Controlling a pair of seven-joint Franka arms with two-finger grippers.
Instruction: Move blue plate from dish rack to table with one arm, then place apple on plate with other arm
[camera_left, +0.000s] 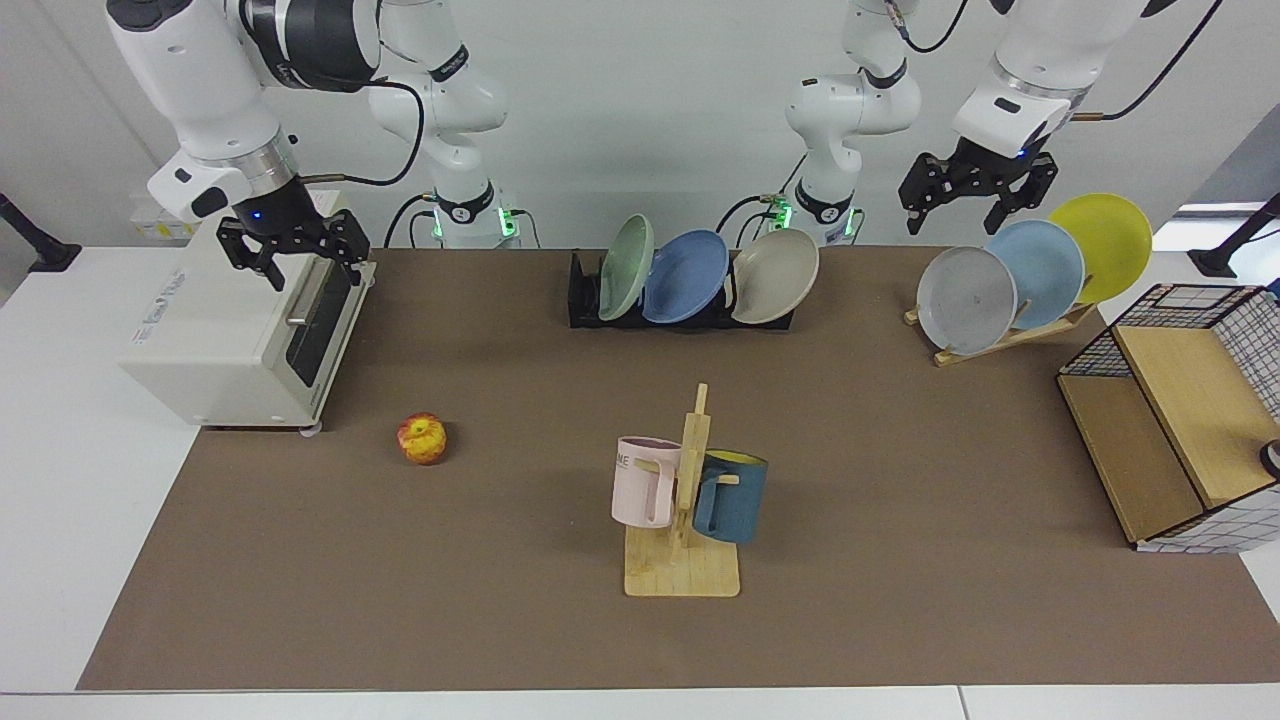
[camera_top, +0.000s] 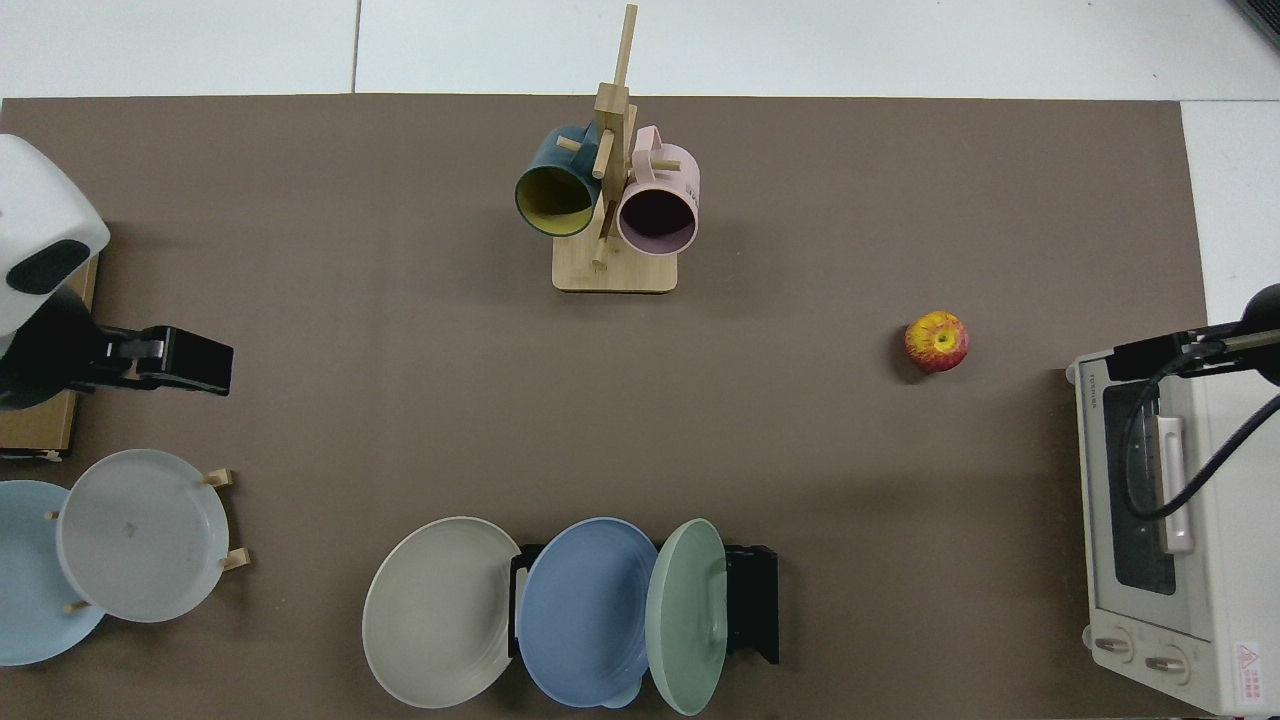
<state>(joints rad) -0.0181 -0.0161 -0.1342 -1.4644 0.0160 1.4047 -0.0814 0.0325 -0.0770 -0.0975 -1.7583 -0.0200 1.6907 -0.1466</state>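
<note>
The blue plate (camera_left: 686, 277) (camera_top: 585, 610) stands on edge in the black dish rack (camera_left: 583, 302) (camera_top: 755, 600), between a green plate and a beige one. The apple (camera_left: 422, 439) (camera_top: 937, 342) lies on the brown mat of the table (camera_left: 900, 480) (camera_top: 350, 330), in front of the toaster oven. My left gripper (camera_left: 957, 222) (camera_top: 195, 360) hangs open and empty high above the wooden plate stand, well away from the rack. My right gripper (camera_left: 300, 268) (camera_top: 1150, 356) is open and empty over the toaster oven's front top edge.
A white toaster oven (camera_left: 240, 320) sits at one end of the table. A wooden stand (camera_left: 1000, 335) holds grey, pale blue and yellow plates. A mug tree (camera_left: 685, 500) with a pink and a dark blue mug stands mid-table. A wire-and-wood box (camera_left: 1180, 420) is at the other end.
</note>
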